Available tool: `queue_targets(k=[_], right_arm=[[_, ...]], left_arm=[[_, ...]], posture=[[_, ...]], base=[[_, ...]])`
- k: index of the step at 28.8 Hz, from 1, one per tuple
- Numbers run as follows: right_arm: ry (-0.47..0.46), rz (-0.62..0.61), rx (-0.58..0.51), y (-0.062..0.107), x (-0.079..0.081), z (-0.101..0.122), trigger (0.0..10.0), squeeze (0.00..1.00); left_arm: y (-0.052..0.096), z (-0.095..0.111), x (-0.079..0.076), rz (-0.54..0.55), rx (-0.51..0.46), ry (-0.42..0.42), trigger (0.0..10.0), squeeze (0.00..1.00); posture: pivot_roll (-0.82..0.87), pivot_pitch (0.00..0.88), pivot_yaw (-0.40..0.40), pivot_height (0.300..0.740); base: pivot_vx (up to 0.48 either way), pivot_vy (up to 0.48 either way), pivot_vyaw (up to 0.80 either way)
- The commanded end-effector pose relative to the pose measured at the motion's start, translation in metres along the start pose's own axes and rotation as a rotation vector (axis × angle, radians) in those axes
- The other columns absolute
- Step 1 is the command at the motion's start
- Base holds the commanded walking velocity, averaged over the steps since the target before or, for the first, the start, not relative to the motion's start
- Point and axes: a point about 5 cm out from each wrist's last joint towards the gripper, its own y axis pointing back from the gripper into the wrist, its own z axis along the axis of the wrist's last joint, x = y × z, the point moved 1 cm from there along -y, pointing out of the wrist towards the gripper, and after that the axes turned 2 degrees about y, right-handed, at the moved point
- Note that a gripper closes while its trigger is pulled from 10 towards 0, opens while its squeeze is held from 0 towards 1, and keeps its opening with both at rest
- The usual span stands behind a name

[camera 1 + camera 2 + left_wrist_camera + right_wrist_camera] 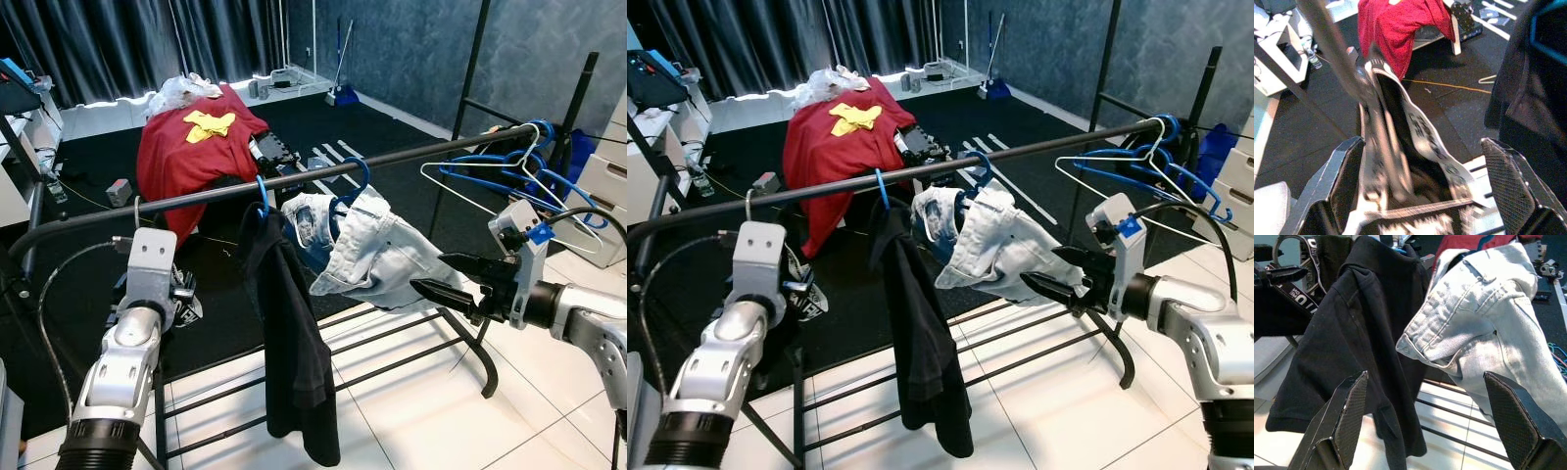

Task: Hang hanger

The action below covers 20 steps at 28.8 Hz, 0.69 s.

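Note:
A black rail (392, 159) of a clothes rack crosses in front of me. On it hang a black shirt (294, 343) and pale jeans (377, 255), each on a blue hanger. Several spare blue and white hangers (519, 171) bunch at the rail's right end. My left gripper (1425, 196) is open at the rail's left part, its fingers (1337, 186) wide on either side of a black garment with a white lettered band (1425, 137); a thin metal hook (134, 208) sits at the rail above it. My right gripper (448, 277) is open, just right of the jeans.
The rack's lower bars (392, 343) run over white tiles below the clothes. Behind the rack, a red cloth (186, 147) drapes over furniture on a dark carpet. A white drawer unit (602, 186) stands at the right, dark curtains at the back.

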Motion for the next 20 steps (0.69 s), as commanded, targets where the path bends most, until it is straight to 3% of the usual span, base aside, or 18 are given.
queue_targets(k=[1, 10, 11, 14, 20], right_arm=[[0.008, 0.000, 0.003, 0.001, 0.002, 0.002, 10.0, 0.00], [0.003, -0.009, -0.002, 0.002, 0.000, 0.003, 10.0, 0.00], [0.005, -0.017, 0.000, 0.002, -0.001, 0.003, 10.0, 0.00], [0.009, -0.030, 0.003, 0.003, -0.003, 0.003, 10.0, 0.00], [0.014, -0.043, 0.003, 0.004, -0.005, 0.004, 10.0, 0.00]], left_arm=[[-0.004, 0.002, 0.003, 0.034, -0.007, 0.029, 10.0, 0.00], [-0.007, 0.007, 0.008, 0.065, -0.024, 0.046, 10.0, 0.00], [-0.005, -0.004, 0.009, 0.061, 0.027, 0.038, 0.0, 0.00], [-0.001, -0.024, 0.008, 0.045, 0.120, 0.026, 0.0, 0.00], [0.000, -0.035, 0.004, 0.024, 0.174, 0.028, 0.0, 0.00]], posture=[[-0.28, 0.000, 0.031, 0.740], [-0.27, 0.000, 0.030, 0.740], [-0.27, 0.000, 0.033, 0.740], [-0.27, 0.000, 0.034, 0.740], [-0.28, 0.000, 0.037, 0.740]], base=[[0.000, 0.000, 0.00], [0.000, 0.000, 0.00], [0.000, 0.000, 0.00], [0.000, 0.000, 0.00], [0.000, 0.000, 0.00]])
